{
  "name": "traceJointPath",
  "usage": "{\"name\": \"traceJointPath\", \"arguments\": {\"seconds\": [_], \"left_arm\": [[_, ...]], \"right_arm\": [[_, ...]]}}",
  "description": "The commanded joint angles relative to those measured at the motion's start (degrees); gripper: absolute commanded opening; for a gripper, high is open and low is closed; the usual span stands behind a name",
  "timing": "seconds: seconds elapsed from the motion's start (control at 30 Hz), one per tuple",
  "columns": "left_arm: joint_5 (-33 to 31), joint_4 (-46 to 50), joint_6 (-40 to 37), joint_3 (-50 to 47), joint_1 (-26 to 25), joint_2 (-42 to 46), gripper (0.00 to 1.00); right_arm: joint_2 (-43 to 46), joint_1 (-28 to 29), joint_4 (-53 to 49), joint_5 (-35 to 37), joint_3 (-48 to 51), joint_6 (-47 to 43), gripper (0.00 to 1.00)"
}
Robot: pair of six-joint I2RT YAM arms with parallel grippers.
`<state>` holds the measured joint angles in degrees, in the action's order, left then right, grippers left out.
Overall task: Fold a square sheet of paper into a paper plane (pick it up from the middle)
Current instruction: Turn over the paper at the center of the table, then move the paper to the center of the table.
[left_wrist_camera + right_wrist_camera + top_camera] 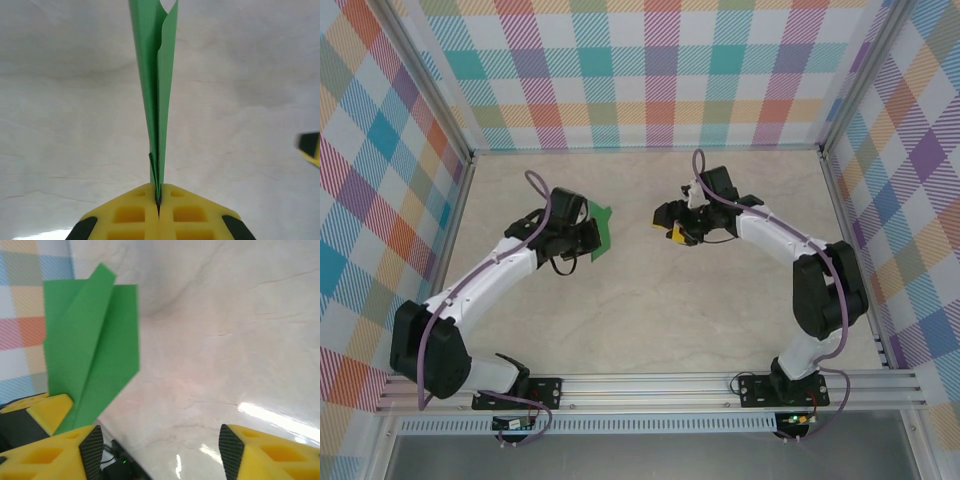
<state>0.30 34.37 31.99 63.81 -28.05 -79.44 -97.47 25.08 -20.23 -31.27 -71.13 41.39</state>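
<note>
Left of the pale marbled surface's (650,310) centre, the left pincer (158,197) is clamped on a thin, bright green folded paper sheet (157,100), held on edge, creases sharp. The right pincer (160,450) stands parted nearby, not touching it; bare surface lies toward every edge.

paper plane (157,75) in left pincer (158,195)
</note>
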Motion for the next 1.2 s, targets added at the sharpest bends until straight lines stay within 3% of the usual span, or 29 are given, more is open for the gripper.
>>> {"name": "traceJointPath", "arguments": {"seconds": [0.0,0.17,0.3,0.43,0.53,0.63,0.83,0.9,0.93,1.17], "left_arm": [[-22.2,16.7,-6.1,5.1,-4.8,-5.5,0.04],[-44.7,28.0,-2.8,14.5,-10.9,-18.0,0.04],[-47.2,29.6,-1.6,18.8,-14.0,-26.8,0.06],[-39.0,24.0,-2.4,20.4,-16.1,-30.7,0.17],[-29.2,17.0,-2.6,19.1,-16.1,-29.2,0.37],[-23.6,13.5,-2.0,18.4,-15.7,-26.2,0.54],[-12.2,6.4,-1.5,12.6,-11.6,-16.7,0.75],[-8.6,3.9,-0.6,9.6,-9.3,-13.0,0.93],[-7.5,2.6,-0.2,8.0,-8.2,-11.3,0.98],[-6.6,-0.6,5.1,-2.9,1.2,-1.8,1.00]], "right_arm": [[2.6,0.1,-6.4,9.6,1.2,-3.8,0.70],[3.9,0.1,-6.9,15.3,4.2,-1.6,0.74],[4.7,0.1,-8.7,19.3,4.9,-1.2,0.75],[5.9,0.1,-9.1,21.6,6.3,-0.7,0.75],[6.1,0.1,-9.1,22.3,7.1,-0.3,0.74],[5.1,0.1,-9.1,21.2,6.5,-0.9,0.72],[3.1,3.1,-7.2,20.6,4.6,-2.1,0.69],[2.8,4.8,-6.0,21.2,4.1,-2.1,0.68],[2.7,5.7,-5.1,21.0,3.8,-2.1,0.68],[-3.8,15.4,-3.0,20.9,-2.5,-5.1,0.59]]}}
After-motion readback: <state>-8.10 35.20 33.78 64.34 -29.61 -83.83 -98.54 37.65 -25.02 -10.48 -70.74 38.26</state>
